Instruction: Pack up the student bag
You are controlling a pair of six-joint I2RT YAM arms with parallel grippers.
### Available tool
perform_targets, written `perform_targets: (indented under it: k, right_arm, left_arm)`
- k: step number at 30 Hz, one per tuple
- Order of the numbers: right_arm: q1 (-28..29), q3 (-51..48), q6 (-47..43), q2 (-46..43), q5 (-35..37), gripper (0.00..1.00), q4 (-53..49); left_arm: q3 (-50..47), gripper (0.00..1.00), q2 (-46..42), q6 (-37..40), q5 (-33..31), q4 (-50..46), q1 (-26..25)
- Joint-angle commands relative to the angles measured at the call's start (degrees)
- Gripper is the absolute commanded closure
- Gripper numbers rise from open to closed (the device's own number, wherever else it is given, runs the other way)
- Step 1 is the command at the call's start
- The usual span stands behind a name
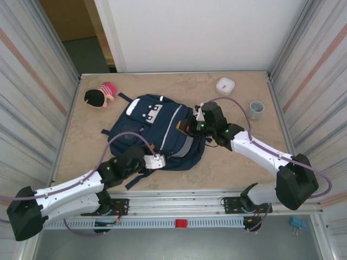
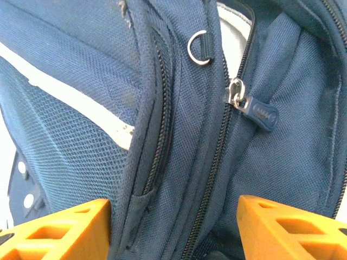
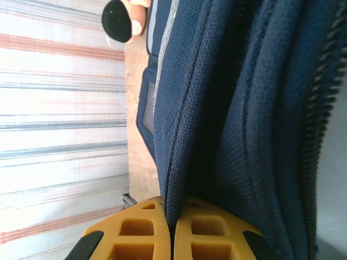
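From above, the backpack (image 1: 157, 138) lies mid-table (image 1: 233, 160), with a doll (image 1: 100, 96) off its far-left corner and a white tub (image 1: 225, 85) and grey cup (image 1: 256, 109) over on the right. Left wrist cam: the left gripper (image 2: 173, 233) is spread wide, right up against the bag near its zipper pull (image 2: 260, 112). Right wrist cam: the right gripper (image 3: 171, 235) is pinched tight on a fold of the bag's fabric.

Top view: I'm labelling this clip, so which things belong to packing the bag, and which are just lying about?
In the job:
student bag
right gripper, pinching the bag's fabric
left gripper, open against the bag

Lying about, untouched for now:
pink-and-black toy
white container
grey cup
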Motion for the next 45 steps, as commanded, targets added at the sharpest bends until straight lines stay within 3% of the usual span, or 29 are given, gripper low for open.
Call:
perform_targets:
  k: [1, 9, 18, 23, 28, 35, 38, 41, 45]
  right_arm:
    - [-1.09, 3.86, 1.2, 0.0, -1.9, 1.0, 2.32]
    - [-1.49, 5.36, 1.09, 1.43, -3.78, 1.0, 2.09]
    - [-2.07, 6.06, 0.55, 1.9, -5.21, 1.0, 1.87]
    - [-2.32, 5.95, 0.67, 1.84, -6.07, 1.0, 2.29]
    - [-2.33, 5.8, 0.72, 1.24, -6.92, 1.0, 2.35]
    - [-2.24, 4.68, 0.19, 0.57, -8.0, 1.0, 3.34]
    - [-2.24, 4.66, 0.19, 0.22, -8.57, 1.0, 3.32]
    - [-2.32, 4.33, -0.06, -0.44, -7.94, 1.0, 2.84]
    - [-2.97, 3.73, -0.26, -0.55, -8.01, 1.0, 2.66]
  left_arm:
    - [-2.74, 0.41, -2.3, 2.42, 3.54, 4.96, -0.25]
    - [-6.56, 0.39, -4.34, 1.08, 8.84, 7.86, -0.32]
    - [-10.07, 0.43, -4.25, 0.16, 9.71, 12.08, -0.41]
    - [-11.16, 0.44, -4.29, 0.13, 5.9, 15.29, -0.3]
    - [-13.31, 0.42, -4.69, 0.95, 5.77, 24.46, -0.25]
    - [-11.98, 0.45, 2.49, 0.59, 0.97, 27.79, 1.32]
    - [-11.69, 0.58, 5.6, 0.43, -1.14, 31.56, 1.5]
    - [-11.2, 0.79, 7.16, 0.24, -2.02, 33.04, 1.5]
    - [-9.64, 0.97, 6.11, -1.79, 0.31, 28.99, 1.5]
